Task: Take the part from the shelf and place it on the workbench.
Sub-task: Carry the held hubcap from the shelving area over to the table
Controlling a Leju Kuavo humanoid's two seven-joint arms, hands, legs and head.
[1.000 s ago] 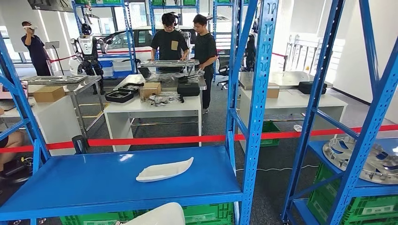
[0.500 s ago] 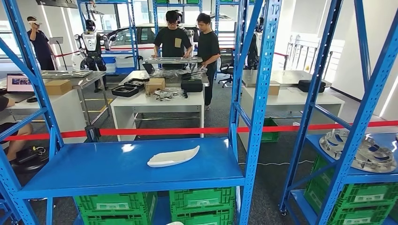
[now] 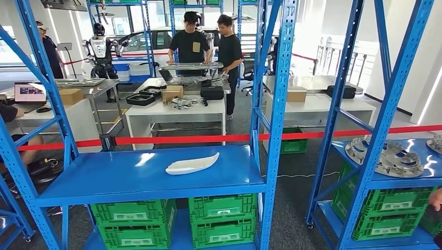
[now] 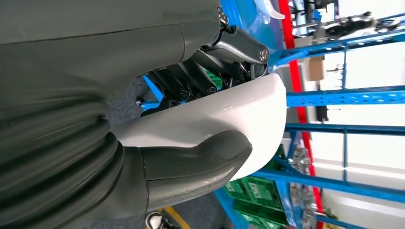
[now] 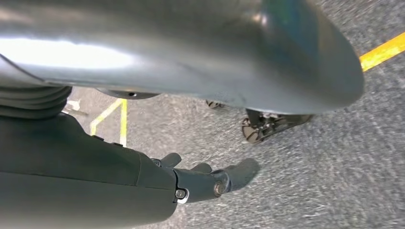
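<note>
In the left wrist view my left hand (image 4: pixel 157 171) grips a smooth white curved part (image 4: pixel 239 109), thumb across one side and dark fingers (image 4: pixel 210 71) behind it. A second white curved part (image 3: pixel 192 164) lies on the blue shelf board (image 3: pixel 120 179) ahead in the head view. My right hand (image 5: pixel 191 183) hangs over grey floor, its fingers loosely apart and holding nothing. White workbenches (image 3: pixel 177 112) stand beyond a red barrier tape (image 3: pixel 182 139).
Blue rack uprights (image 3: pixel 273 120) frame the shelf, with green crates (image 3: pixel 221 216) below it. A neighbouring rack on the right carries round metal parts (image 3: pixel 385 156). Two people (image 3: pixel 208 44) stand behind the workbench, and a person's hand (image 3: pixel 435 199) shows at the right edge.
The whole head view has shifted: the shelf now sits farther off and more of the rack shows. The held white part has dropped below the picture's bottom edge.
</note>
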